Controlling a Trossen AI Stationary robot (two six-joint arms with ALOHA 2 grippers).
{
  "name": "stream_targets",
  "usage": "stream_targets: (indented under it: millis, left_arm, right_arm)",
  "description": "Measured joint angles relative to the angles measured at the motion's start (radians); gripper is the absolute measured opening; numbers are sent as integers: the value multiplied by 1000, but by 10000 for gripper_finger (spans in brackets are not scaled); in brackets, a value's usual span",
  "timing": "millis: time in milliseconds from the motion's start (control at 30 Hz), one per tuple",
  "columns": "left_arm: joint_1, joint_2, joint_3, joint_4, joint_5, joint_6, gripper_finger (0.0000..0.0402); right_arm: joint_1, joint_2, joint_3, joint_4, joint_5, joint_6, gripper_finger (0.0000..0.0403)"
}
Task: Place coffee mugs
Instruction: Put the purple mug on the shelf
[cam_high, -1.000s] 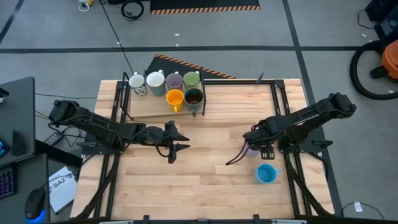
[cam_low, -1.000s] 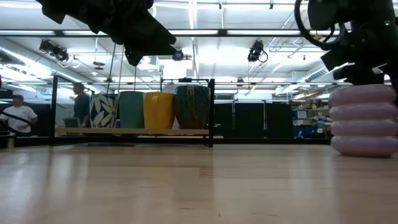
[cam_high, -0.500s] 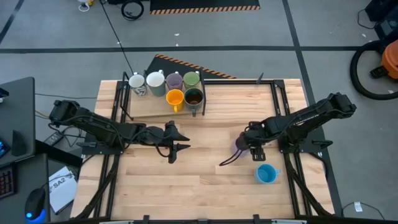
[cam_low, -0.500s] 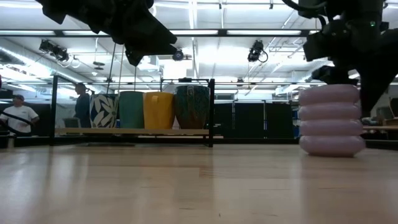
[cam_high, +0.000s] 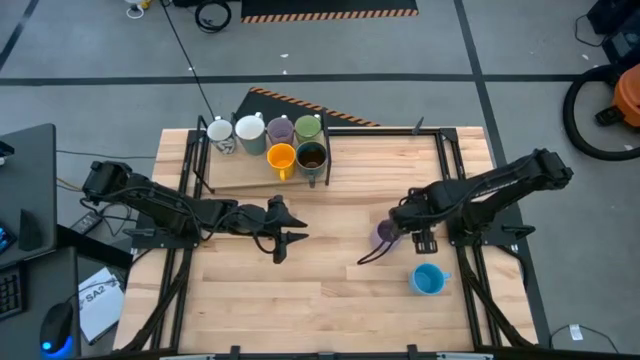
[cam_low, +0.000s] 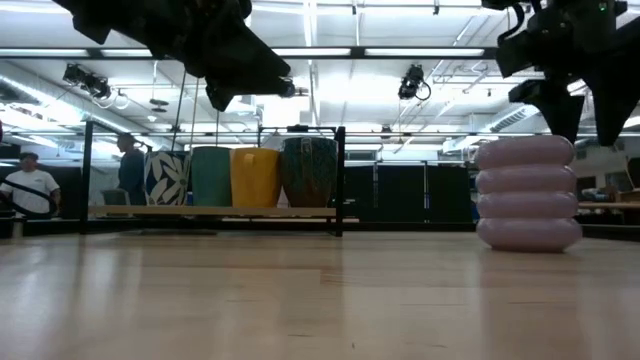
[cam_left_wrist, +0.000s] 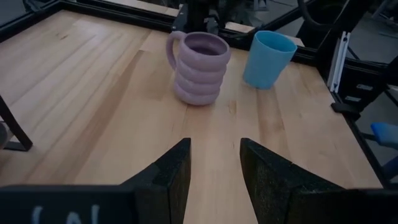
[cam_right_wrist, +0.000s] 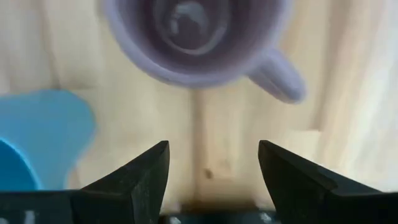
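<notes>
- High view: I'm seeing six mugs grouped on a board (cam_high: 235, 172) at the table's far side: a white patterned mug, a teal mug, a lilac mug (cam_high: 279, 129) and a green mug (cam_high: 308, 127) in the back row, with an orange mug (cam_high: 281, 157) and a dark teal-green mug (cam_high: 312, 157) in front of them.
- A second, ribbed lilac mug (cam_high: 385, 234) is standing upright on the bare table (cam_high: 330, 290), right of centre, with the blue mug (cam_high: 428, 280) near it, nearer the front edge.
- I'm holding the right gripper (cam_high: 407, 222) just above that ribbed mug; in the right wrist view its fingers (cam_right_wrist: 140, 177) are standing apart and gripping nothing, with the mug's mouth and handle beyond them.
- The low view is showing the ribbed mug (cam_low: 528, 194) resting on the table with the right arm's dark bulk just over its rim.
- The left gripper (cam_high: 290, 229) is hovering left of centre, well apart from every mug.
- In the left wrist view its fingers (cam_left_wrist: 173, 177) are parted and empty, pointing across the table at the ribbed mug (cam_left_wrist: 198, 67) and the blue mug (cam_left_wrist: 268, 58) standing side by side, not touching.
- Beyond the table, a person (cam_low: 28, 186) is showing at the low view's left edge.
</notes>
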Motion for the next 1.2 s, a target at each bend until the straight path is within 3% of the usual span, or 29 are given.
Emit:
stream_targets:
  millis: [200, 467, 867, 1067, 1200]
  left_arm:
    - [0, 0, 0, 0, 0, -1, 144]
    - [-7, 0, 0, -2, 0, 0, 144]
    - [-8, 0, 0, -3, 1, 2, 144]
    - [-8, 0, 0, -2, 0, 2, 144]
    - [-8, 0, 0, -2, 0, 2, 144]
  right_arm:
    - [-28, -7, 23, -38, 132, -101, 252]
    - [-122, -6, -11, -13, 138, -108, 252]
    - [-233, -6, -105, 242, 136, -234, 252]
    - [-294, -6, -133, 445, 160, -354, 252]
    - [-320, -6, -145, 595, 121, -432, 252]
